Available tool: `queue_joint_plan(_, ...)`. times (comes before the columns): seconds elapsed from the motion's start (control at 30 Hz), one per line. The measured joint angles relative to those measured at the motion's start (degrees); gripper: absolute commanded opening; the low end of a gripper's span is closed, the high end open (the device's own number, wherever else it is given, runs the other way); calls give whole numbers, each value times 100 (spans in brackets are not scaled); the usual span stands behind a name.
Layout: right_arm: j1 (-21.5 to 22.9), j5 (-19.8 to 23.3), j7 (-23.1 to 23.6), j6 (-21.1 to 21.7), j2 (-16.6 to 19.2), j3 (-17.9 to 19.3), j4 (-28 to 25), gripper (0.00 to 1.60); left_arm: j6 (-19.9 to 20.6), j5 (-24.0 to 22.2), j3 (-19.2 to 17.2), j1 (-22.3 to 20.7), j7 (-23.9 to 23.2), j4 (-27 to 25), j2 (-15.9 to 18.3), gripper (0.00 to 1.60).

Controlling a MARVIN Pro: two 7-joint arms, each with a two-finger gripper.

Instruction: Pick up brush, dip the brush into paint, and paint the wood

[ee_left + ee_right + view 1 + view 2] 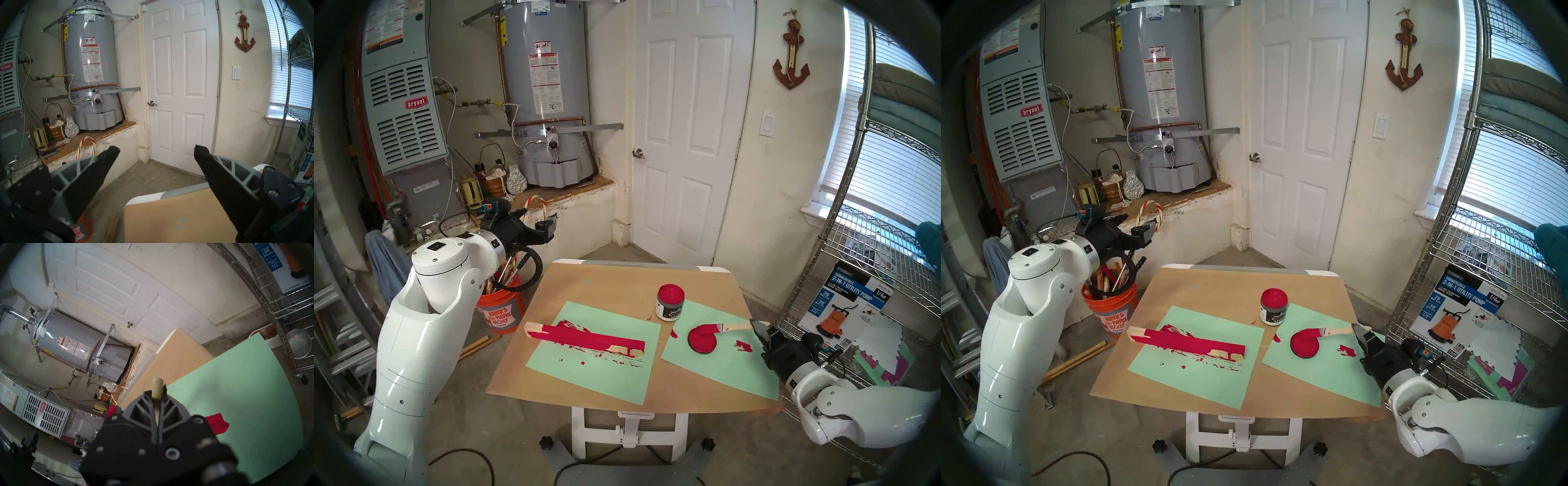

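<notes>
On the tan board-topped table, the open jar of glossy crimson paint stands between two mint-green paper sheets, just behind the flat round red-coated lid where the brush's stained bristles rest. The right gripper is clamped on the pale wooden handle's end, which pokes out past its ribbed grey fingers. The long wood bar, mostly crimson with bare ends, lies on the left sheet, while the left gripper hangs off the table's far-left side above an orange bucket, jaws apart.
</notes>
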Motion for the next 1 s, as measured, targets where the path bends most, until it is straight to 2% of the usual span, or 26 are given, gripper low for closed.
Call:
queue_joint_plan(0.33, 20, -142, -163, 118, 63, -4, 15, 0, -4, -7, 4, 0, 7, 0, 6, 160)
queue_joint_plan(0.77, 24, -279, -171, 266, 43, -23, 48, 0, -8, -14, 9, 0, 13, 0, 14, 160)
queue_joint_plan(1.0, -32, -255, -59, 202, 17, -2, 66, 0, -10, -18, 11, 0, 17, 0, 18, 160)
